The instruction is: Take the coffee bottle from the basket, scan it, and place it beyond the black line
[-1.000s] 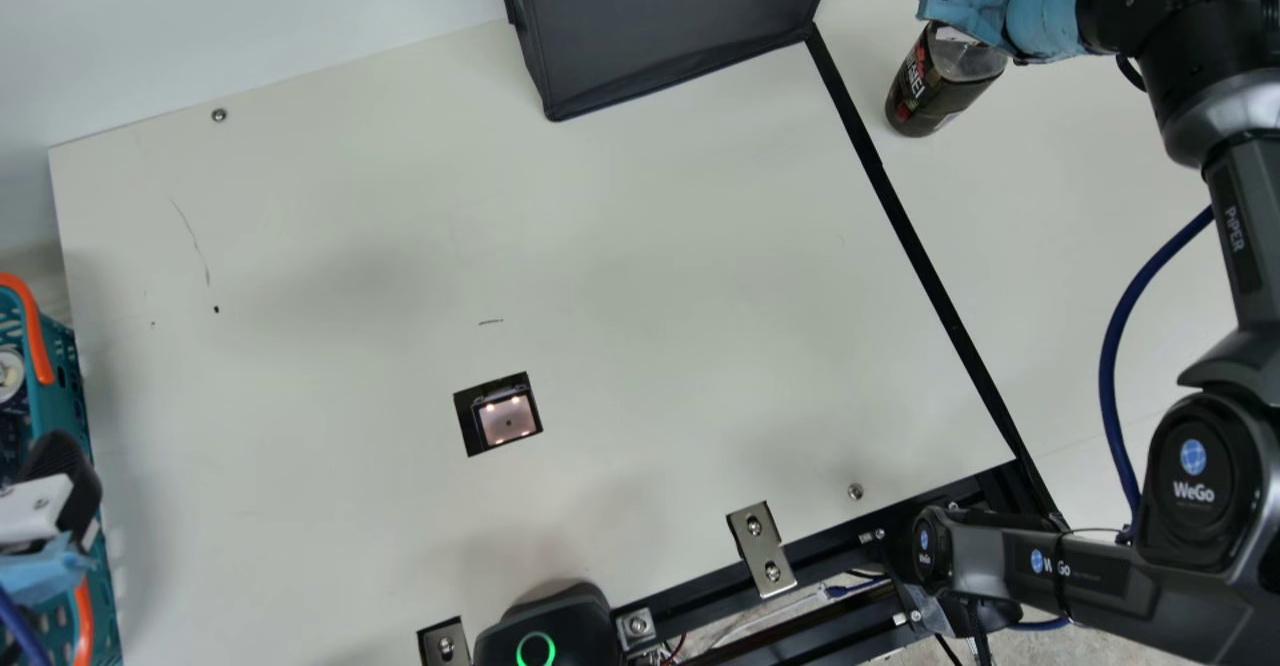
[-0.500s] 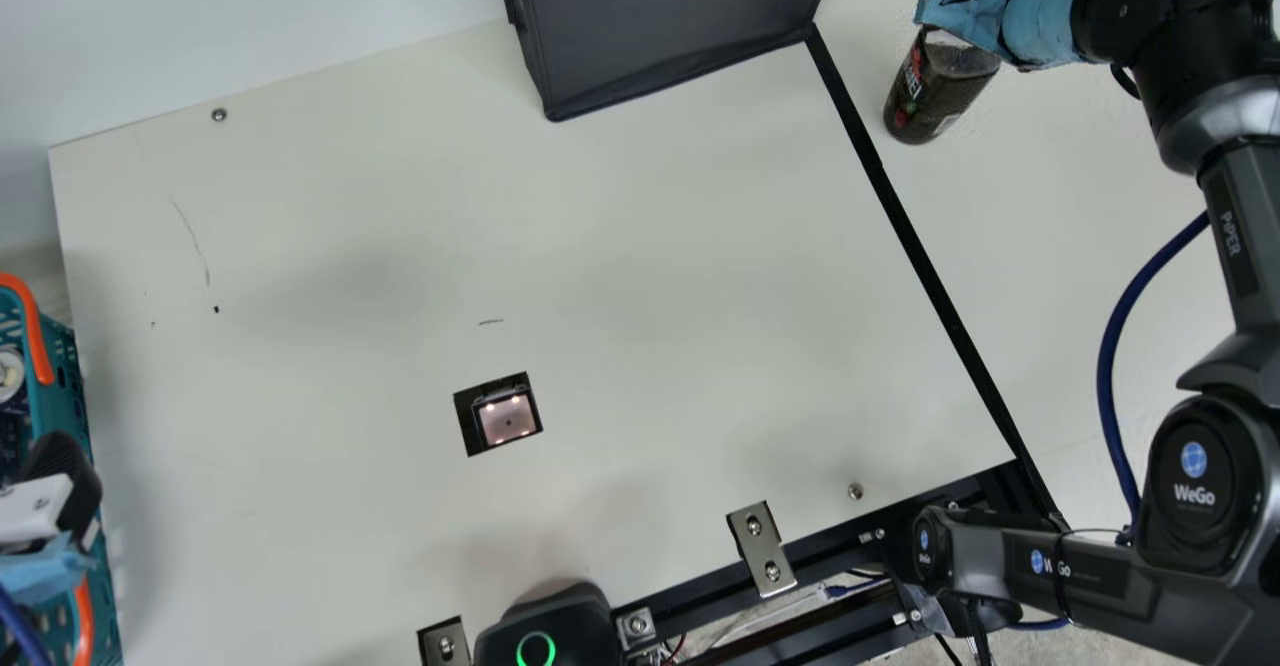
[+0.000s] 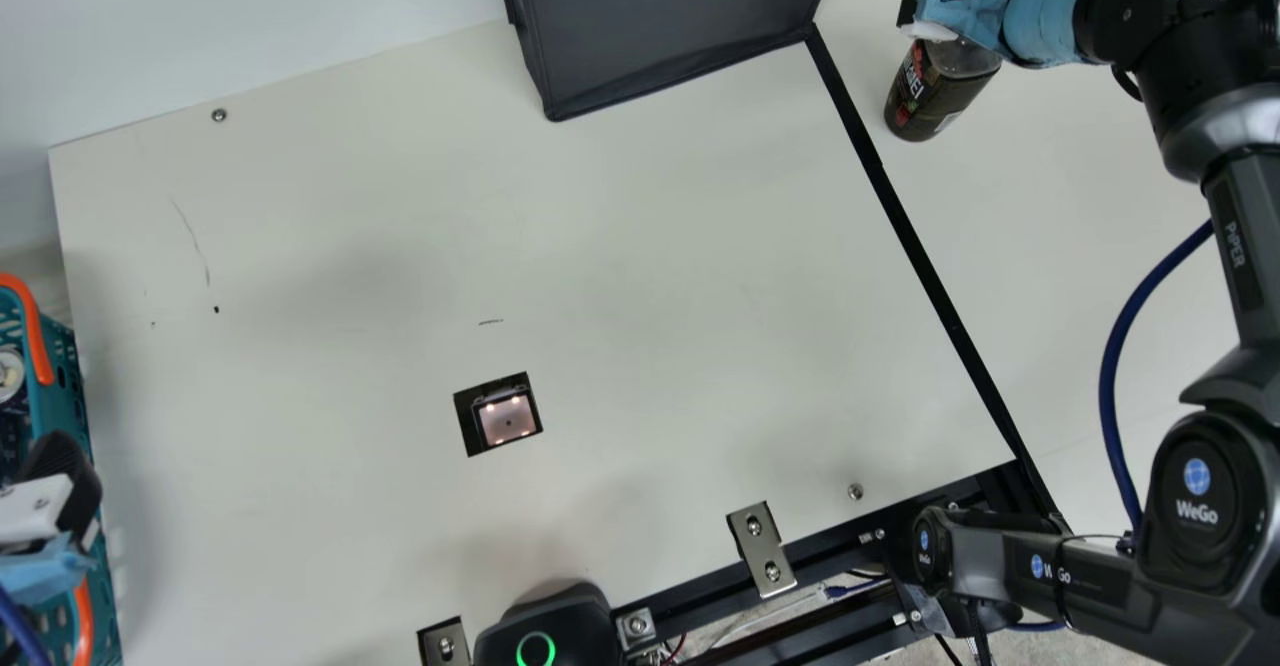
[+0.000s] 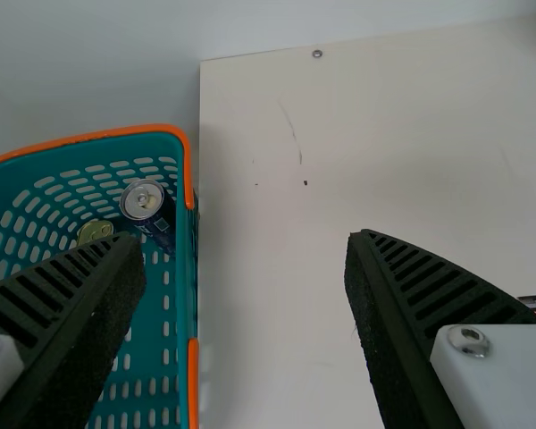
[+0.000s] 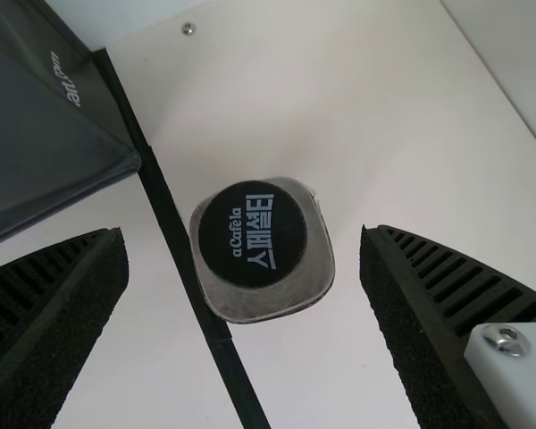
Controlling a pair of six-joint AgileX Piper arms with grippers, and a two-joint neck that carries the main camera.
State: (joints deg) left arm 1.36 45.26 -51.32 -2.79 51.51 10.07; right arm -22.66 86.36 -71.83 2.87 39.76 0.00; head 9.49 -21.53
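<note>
In the main view my right gripper is above the coffee bottle, which stands upright on the table right of the black line. The right wrist view gives my right gripper with fingers wide apart, the bottle's black cap between and beyond them, touched by neither. At the main view's left edge is my left gripper, over the teal basket. In the left wrist view my left gripper stands open, with the basket below. The scanner window lies in the table.
A dark fabric bag stands at the far side, its corner touching the black line near the bottle. Inside the basket are a dark can and a gold-topped can. Metal brackets line the near edge.
The right gripper's fingers have parted around the bottle's top, and a dark fingertip now shows at its end. The bottle stays almost in place. My left arm has kept still.
</note>
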